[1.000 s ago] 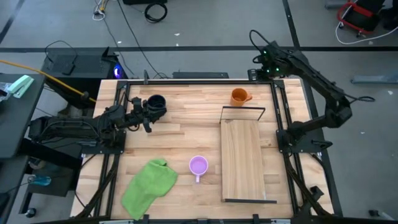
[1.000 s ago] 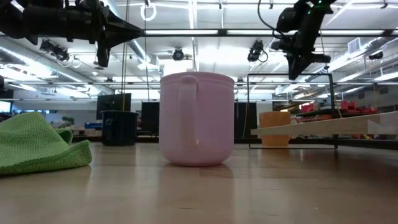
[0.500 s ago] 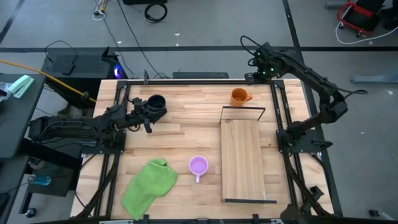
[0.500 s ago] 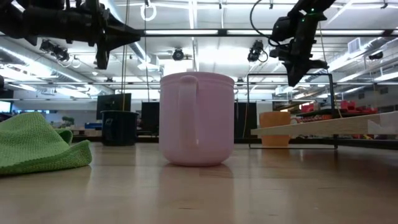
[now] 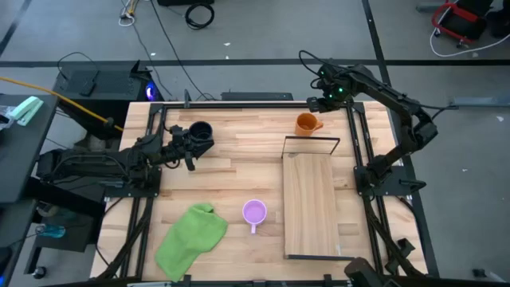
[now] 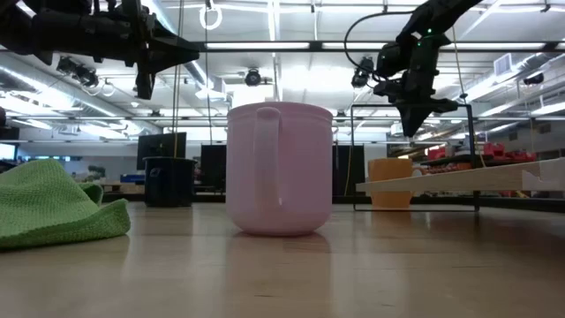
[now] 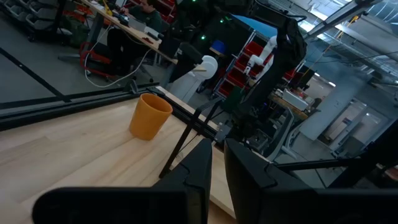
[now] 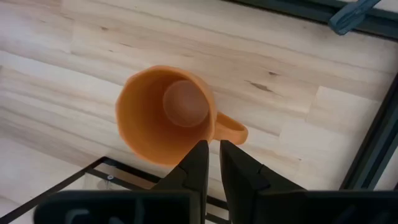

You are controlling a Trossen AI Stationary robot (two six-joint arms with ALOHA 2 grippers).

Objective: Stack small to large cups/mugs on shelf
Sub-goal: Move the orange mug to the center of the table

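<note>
Mugs all sit loose on the bench [image 5: 231,171], none on the shelf [image 5: 313,203]. Orange mug [image 5: 307,123] stands upright near the far edge, just beyond the shelf's far wire frame end, handle toward the right arm's side. Black mug [image 5: 199,131] is far-left, upright. Purple mug [image 5: 253,213] is near the front centre, upright, handle toward the front edge, between the green cloth [image 5: 190,240] and the shelf. In the low view the purple mug [image 6: 280,169] fills the middle, with the cloth [image 6: 57,204] to one side, the black mug [image 6: 169,181] and orange mug [image 6: 390,182] well behind it.

Right hand [image 5: 316,104] hangs in the air over the far edge, just beside and above the orange mug, pointing down. Its wrist view looks straight into the orange mug [image 8: 166,113]; fingers [image 8: 198,163] stand close together with a narrow gap, nothing between them, not touching the mug.

Left hand [image 5: 191,146] is held level above the bench, just in front of the black mug, not on it. Its wrist view shows fingers [image 7: 200,163] nearly closed with a thin slit, holding nothing, and the orange mug [image 7: 150,116] far off.

Shelf lies flat right of centre, long side running front to back.
</note>
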